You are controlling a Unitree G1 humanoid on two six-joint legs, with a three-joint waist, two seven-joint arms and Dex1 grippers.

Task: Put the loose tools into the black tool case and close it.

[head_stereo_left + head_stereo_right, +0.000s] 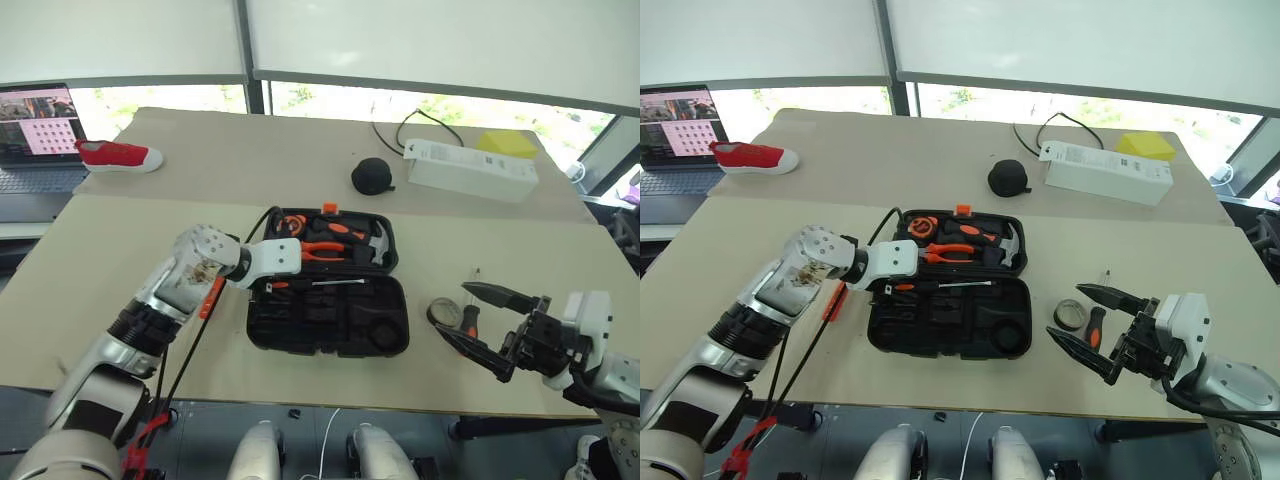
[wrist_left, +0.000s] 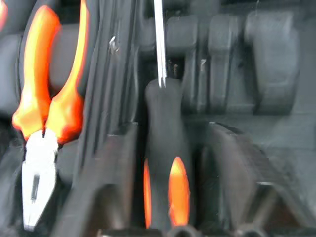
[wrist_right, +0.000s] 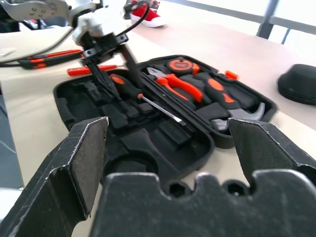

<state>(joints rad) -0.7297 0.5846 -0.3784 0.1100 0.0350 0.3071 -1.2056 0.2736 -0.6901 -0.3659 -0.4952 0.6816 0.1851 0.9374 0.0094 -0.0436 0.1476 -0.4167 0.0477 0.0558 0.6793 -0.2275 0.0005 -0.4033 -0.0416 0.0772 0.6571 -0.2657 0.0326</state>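
Left gripper (image 3: 111, 66): over the near half of the open case, fingers parted on either side of a screwdriver handle without pressing it, as seen in the right wrist view.
Right gripper (image 1: 478, 322): hanging near the table's right front edge, jaws spread wide, nothing between them.
Black tool case (image 1: 327, 335): lying open at mid-table, both halves flat, moulded slots facing up.
Screwdriver in case (image 3: 144, 98): black-and-orange handle under the left gripper, shaft running across the near half of the case close to the hinge.
Second screwdriver (image 1: 469, 318): lying loose on the table right of the case, just beside the tape roll, between the right gripper's fingers and the case.
Tape roll (image 1: 1070, 314): small ring flat on the table, right of the case.
Slim orange tool (image 1: 834, 301): lying loose on the table left of the case, beside the left forearm.
Far half of case: pliers (image 1: 330, 250), hammer (image 1: 375, 243) and tape measure (image 1: 924, 225) seated in their slots.
Background: black round lump (image 1: 371, 176), white box (image 1: 470, 168), red shoe (image 1: 118, 155), laptop (image 1: 38, 135) at far left.
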